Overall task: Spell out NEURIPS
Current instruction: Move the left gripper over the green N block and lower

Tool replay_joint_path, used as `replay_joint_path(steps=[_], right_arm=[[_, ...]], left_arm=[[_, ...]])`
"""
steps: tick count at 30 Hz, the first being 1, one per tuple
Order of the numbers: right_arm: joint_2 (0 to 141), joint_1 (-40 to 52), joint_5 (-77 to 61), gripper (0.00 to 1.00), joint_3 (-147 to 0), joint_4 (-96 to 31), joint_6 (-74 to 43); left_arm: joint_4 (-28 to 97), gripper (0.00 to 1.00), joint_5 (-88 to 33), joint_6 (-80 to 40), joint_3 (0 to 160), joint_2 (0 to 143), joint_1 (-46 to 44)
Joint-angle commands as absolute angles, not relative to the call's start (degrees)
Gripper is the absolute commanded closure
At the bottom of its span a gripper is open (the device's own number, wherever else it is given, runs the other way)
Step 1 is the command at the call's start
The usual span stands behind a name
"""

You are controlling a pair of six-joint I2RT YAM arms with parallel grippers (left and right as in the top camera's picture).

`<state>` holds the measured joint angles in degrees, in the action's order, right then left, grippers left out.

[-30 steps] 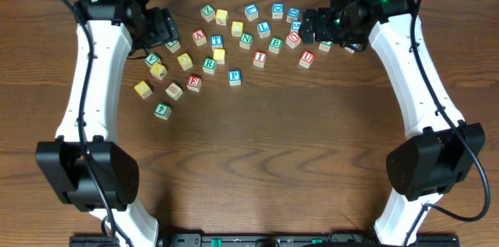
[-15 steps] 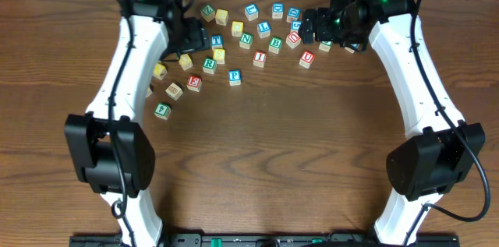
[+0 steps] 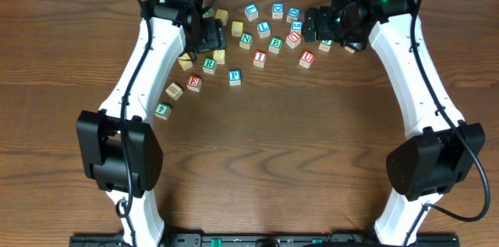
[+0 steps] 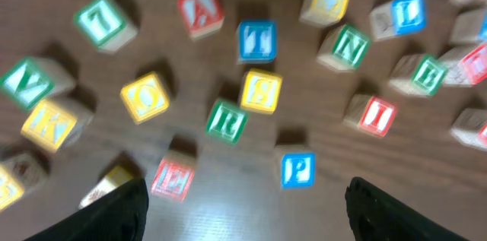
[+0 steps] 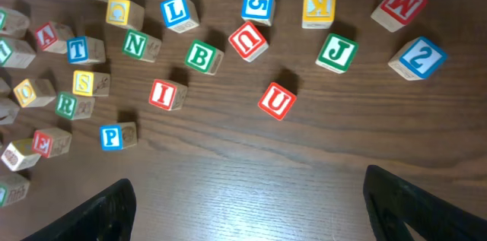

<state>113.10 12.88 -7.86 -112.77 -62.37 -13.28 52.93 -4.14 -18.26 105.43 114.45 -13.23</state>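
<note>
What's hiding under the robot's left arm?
From above, the left arm blocks the view; only a few cubes peek out beside it. Its wrist camera shows a red A and a blue T down there. Other cubes under it show there too.

Bare table (image 5: 251, 180) lay between the fingers of the right gripper (image 5: 255, 210), the red U (image 5: 276, 101) and red I (image 5: 165, 94) standing ahead. Just ahead of the left gripper (image 4: 243, 214), the blue P (image 4: 297, 169), red E (image 4: 172, 178) and green R (image 4: 227, 121) crowded close, leaving narrow gaps.
</note>
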Motion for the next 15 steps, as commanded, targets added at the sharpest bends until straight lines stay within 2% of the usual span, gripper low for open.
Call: replay_joint_path(steps=[1, 15], right_arm=[[113.56, 13.23, -6.35, 0.09, -113.45, -62.48, -14.76], [113.56, 11.27, -6.35, 0.08, -113.45, -63.0, -14.74]], left_arm=[[50.06, 0.18, -3.38, -19.11, 105.25, 115.52, -13.96], [49.63, 0.19, -3.66, -11.94, 116.86, 118.91, -15.22]])
